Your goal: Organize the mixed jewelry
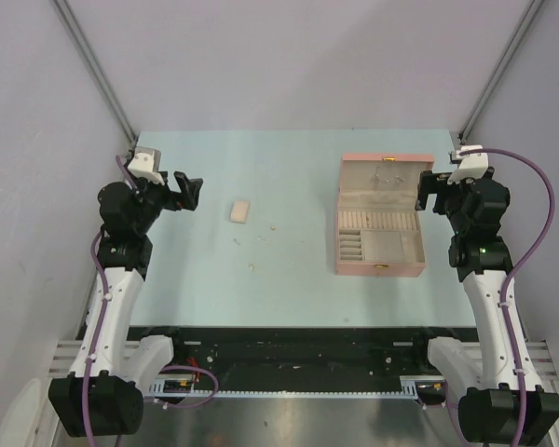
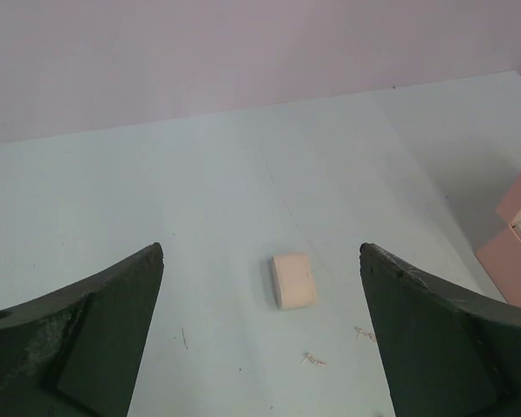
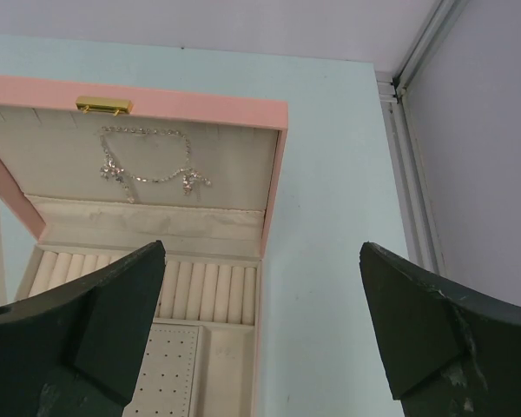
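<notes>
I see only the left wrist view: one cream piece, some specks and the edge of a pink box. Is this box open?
Observer: Yes, the pink box stands open.
Operator: Is any jewelry in it?
Observer: A silver chain lies against the inside of its lid.
Operator: Where is the right gripper?
Observer: The right gripper hovers at the box's right side, fingers wide apart.

Cream rectangular piece (image 2: 293,280): lying flat, just ahead of left gripper (image 2: 260,252), slightly right of its centreline, untouched. Two tiny metallic pieces (image 2: 313,359) closer in, toward right finger, apart from each other. Thin pin (image 2: 185,339) beside left finger.
</notes>
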`<state>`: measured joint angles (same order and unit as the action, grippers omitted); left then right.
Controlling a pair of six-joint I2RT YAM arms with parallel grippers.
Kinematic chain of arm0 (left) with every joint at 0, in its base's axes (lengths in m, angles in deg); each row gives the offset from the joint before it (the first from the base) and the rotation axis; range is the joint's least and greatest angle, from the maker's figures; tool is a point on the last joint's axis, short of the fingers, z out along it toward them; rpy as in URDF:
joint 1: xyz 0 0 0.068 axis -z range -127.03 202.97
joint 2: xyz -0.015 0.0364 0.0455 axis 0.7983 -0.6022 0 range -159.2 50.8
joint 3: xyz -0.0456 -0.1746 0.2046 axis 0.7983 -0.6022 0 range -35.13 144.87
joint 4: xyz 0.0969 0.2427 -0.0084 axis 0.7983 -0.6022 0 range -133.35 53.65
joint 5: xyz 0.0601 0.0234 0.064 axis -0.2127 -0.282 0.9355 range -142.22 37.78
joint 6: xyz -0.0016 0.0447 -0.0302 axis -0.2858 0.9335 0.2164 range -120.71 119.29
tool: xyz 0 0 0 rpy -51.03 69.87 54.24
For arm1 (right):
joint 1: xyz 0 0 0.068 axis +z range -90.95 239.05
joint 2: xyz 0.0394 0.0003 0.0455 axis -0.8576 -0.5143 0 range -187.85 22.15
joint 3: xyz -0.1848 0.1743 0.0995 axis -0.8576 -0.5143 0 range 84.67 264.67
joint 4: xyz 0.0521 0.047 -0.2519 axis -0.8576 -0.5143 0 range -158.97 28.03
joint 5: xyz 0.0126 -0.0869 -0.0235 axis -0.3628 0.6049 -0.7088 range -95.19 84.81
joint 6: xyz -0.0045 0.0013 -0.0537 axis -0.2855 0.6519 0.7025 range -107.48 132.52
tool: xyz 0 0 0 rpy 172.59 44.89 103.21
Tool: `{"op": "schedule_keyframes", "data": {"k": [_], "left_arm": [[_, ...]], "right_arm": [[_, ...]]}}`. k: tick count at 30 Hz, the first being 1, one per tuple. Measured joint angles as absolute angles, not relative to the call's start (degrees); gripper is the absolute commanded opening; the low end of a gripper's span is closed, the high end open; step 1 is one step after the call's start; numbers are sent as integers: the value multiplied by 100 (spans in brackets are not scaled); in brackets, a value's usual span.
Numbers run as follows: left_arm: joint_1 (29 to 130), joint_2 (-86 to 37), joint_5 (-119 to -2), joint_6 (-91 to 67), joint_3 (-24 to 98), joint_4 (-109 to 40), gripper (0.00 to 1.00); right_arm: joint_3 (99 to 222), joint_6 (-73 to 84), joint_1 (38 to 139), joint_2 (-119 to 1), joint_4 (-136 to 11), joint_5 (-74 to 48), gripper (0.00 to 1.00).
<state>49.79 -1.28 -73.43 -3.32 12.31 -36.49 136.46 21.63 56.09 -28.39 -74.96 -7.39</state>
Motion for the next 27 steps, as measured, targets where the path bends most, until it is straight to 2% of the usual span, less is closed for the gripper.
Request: {"op": "schedule_keyframes", "data": {"k": [21,27], "left_arm": [[4968,-143,-7671,-109,1198,-3623,100],[4968,-888,-7581,105,1369,-3840,100]], "right_arm": [[13646,2163,5633,-2826,-7500,-828,100],[13646,2165,5641,-2826,-7500,-918,100]]}}
